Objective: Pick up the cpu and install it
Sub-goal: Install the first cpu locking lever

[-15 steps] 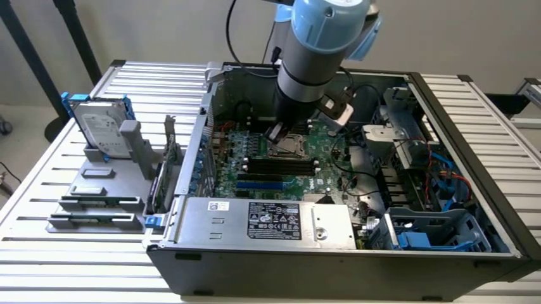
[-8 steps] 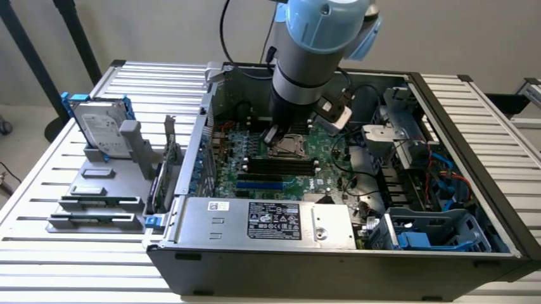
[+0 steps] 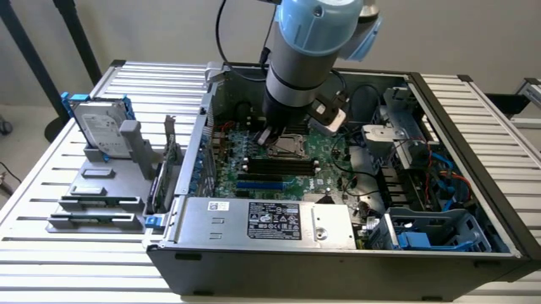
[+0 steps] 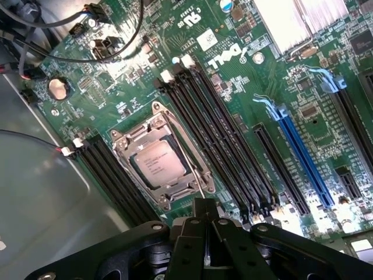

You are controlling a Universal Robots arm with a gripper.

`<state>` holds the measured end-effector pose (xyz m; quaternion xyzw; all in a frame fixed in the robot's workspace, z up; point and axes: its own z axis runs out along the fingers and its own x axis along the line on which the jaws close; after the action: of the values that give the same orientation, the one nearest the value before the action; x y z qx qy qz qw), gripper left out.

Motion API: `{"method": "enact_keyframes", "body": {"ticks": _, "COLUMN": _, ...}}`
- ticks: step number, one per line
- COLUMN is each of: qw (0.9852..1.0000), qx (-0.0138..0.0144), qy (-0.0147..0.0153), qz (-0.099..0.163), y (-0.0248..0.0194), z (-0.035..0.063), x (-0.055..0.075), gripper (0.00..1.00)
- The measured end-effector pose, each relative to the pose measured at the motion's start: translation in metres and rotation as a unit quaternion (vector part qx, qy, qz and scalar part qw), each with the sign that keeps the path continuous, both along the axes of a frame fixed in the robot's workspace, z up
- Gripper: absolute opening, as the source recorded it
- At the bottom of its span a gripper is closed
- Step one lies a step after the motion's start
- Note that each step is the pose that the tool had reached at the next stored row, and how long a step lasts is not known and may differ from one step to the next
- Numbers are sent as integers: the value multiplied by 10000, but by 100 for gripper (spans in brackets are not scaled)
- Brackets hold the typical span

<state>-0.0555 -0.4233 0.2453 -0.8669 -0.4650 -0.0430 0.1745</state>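
The cpu [image 4: 156, 164], a small square chip with a silver-grey top, lies flat inside the metal socket frame [image 4: 131, 139] on the green motherboard [image 4: 116, 99]. My gripper [image 4: 205, 209] is shut, with nothing visible between its black fingers. Its tip hovers just beside the socket's corner, close to the thin wire lever [image 4: 189, 169] that runs along the socket's edge. In the exterior view the arm reaches down into the open computer case, and the gripper [image 3: 272, 136] is right next to the socket with the cpu [image 3: 292, 145].
Black memory slots [image 4: 227, 146] flank the socket, with a blue slot [image 4: 303, 157] and a heatsink [image 4: 297, 20] beyond. A power supply [image 3: 262, 221] sits at the case front, with cables and drive bays [image 3: 406, 145] on the exterior view's right. A hard drive [image 3: 100, 130] stands outside on the left.
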Motion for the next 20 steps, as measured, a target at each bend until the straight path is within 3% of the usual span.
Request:
{"method": "enact_keyframes", "body": {"ticks": 6, "qw": 9999, "qx": -2, "qy": 60, "qz": -121, "y": -5, "z": -5, "x": -22, "gripper": 11}}
{"method": "enact_keyframes", "body": {"ticks": 11, "qw": 9997, "qx": -1, "qy": 104, "qz": -202, "y": -63, "z": -7, "x": -22, "gripper": 11}}
{"method": "enact_keyframes", "body": {"ticks": 20, "qw": 9997, "qx": -1, "qy": 109, "qz": -231, "y": -72, "z": -67, "x": -35, "gripper": 11}}
